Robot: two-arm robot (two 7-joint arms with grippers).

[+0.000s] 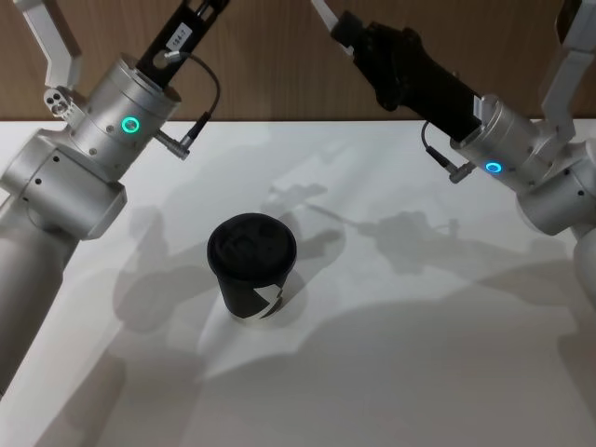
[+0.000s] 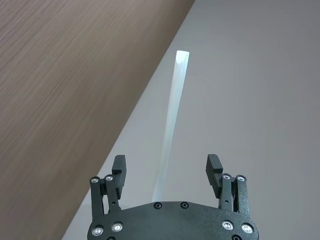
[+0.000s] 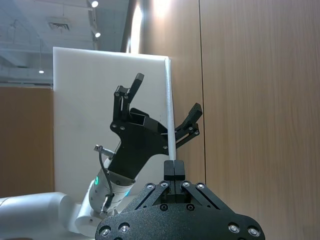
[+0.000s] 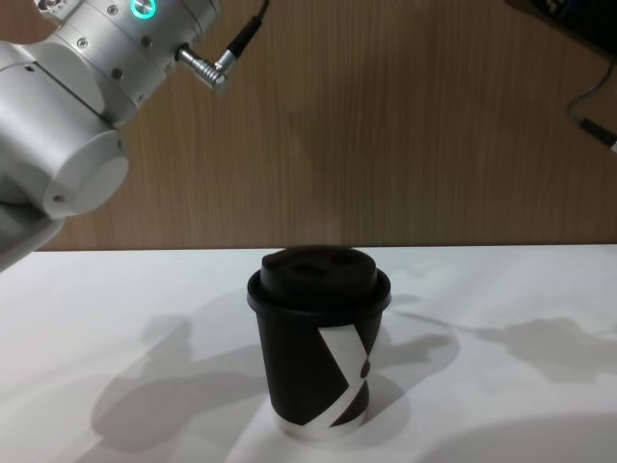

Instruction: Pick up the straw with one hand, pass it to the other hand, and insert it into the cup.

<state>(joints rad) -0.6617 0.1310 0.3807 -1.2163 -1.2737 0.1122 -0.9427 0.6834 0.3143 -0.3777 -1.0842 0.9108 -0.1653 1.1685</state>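
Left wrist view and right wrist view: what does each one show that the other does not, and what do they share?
Left wrist: the open tip of the straw, against wood and a pale surface. Right wrist: the right gripper shut on the straw's other end, and ceiling lights. Shared: the straw passing between the open fingers of the left gripper.

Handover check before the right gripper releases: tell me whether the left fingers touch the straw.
Apart. The left wrist view shows the straw between the open fingers of the left gripper, with a gap on each side. The right gripper is shut on it.
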